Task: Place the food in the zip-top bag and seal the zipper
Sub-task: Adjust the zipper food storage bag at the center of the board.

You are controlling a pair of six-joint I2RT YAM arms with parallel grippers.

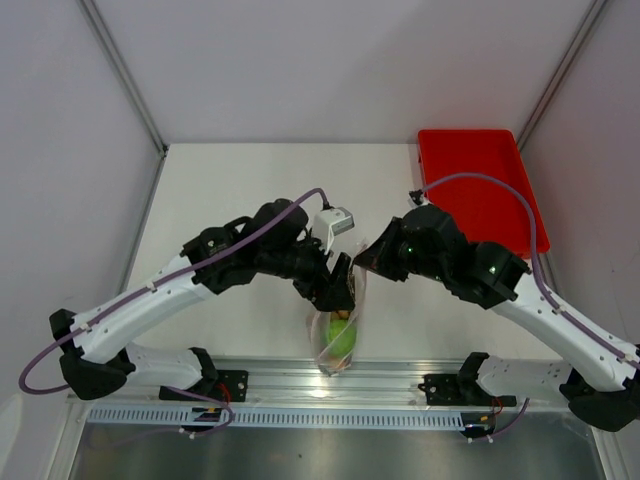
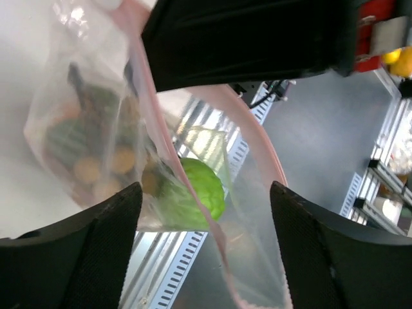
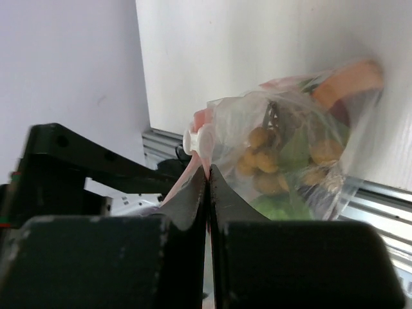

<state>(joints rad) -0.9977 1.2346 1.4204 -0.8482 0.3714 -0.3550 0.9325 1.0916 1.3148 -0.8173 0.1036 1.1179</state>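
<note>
The zip-top bag (image 1: pixel 326 352) hangs at the table's front edge, between both grippers. Inside it are a green round fruit (image 2: pixel 196 193), tan round fruits (image 3: pixel 261 161), and dark and green pieces (image 2: pixel 74 132) blurred behind the plastic. My right gripper (image 3: pixel 208 168) is shut on the pink zipper (image 3: pixel 200 121), just below a white slider tab (image 3: pixel 198 138), and holds the bag up. My left gripper (image 2: pixel 206 257) is open, its fingers (image 2: pixel 84 251) wide apart on either side of the bag's mouth, and the zipper strip (image 2: pixel 154 116) runs between them. In the top view the left gripper (image 1: pixel 342 290) and the right gripper (image 1: pixel 364 260) nearly meet above the bag.
A red plastic tray (image 1: pixel 480 185) stands at the back right of the table. An aluminium rail (image 1: pixel 400 380) runs along the front edge under the bag. White walls enclose the table at the back and on both sides.
</note>
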